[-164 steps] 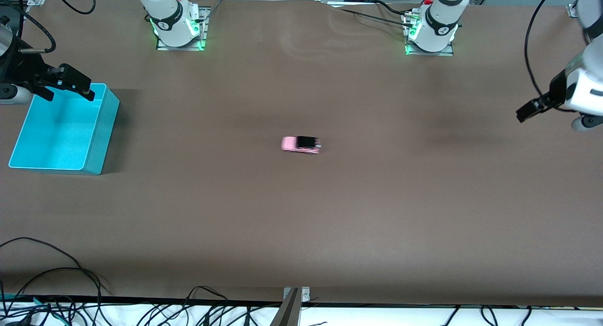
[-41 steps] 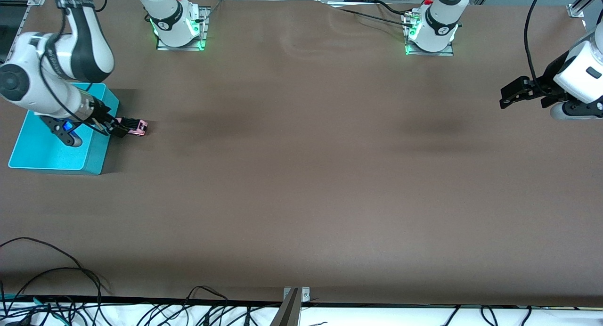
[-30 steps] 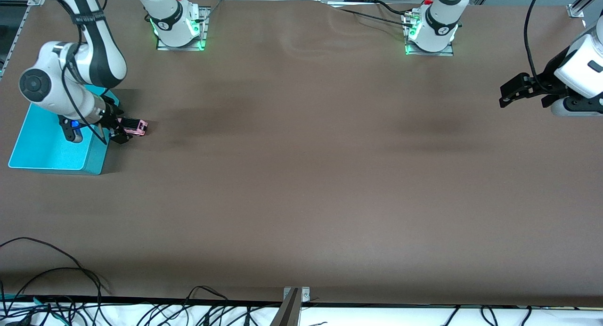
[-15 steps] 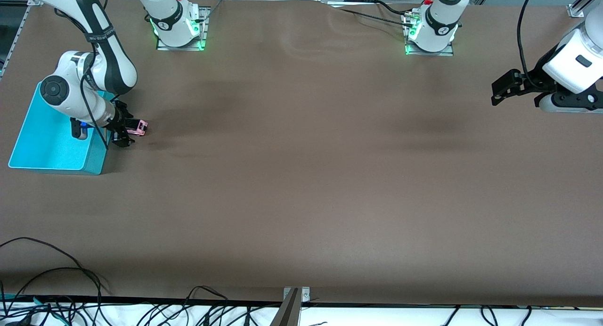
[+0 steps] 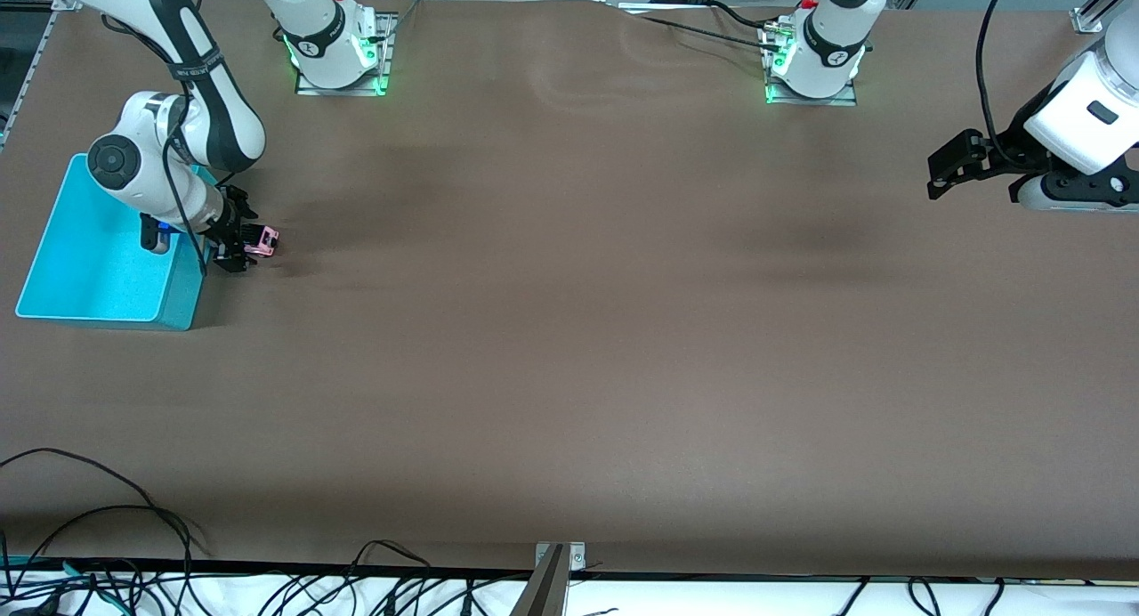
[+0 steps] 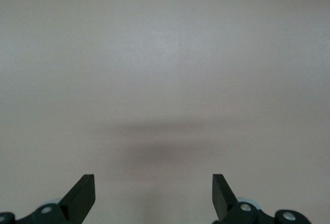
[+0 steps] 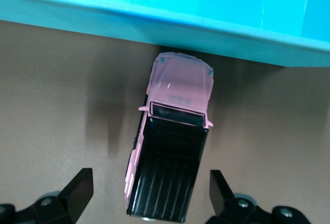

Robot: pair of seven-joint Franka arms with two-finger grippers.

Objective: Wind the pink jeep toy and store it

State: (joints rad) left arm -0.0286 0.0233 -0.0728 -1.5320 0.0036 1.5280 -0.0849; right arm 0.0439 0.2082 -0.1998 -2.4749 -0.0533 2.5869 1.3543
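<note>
Pink jeep toy (image 7: 172, 146) between wide-open right claw (image 7: 149, 195), untouched, left claw (image 6: 153, 198) open

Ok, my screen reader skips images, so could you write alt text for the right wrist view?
A tiny boxy light-pink toy jeep with a black roof panel sits on the brown table, its nose against the outer wall of a turquoise plastic bin. The open right gripper straddles the jeep's rear end.

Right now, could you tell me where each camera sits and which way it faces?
Front view: high across the table, facing both arm bases; shows the right gripper by the pink jeep toy and the left gripper waiting.
Left wrist view: looks down at bare table between open fingertips.
Right wrist view: looks down on the jeep beside the turquoise bin; front and right wrist views share both.
</note>
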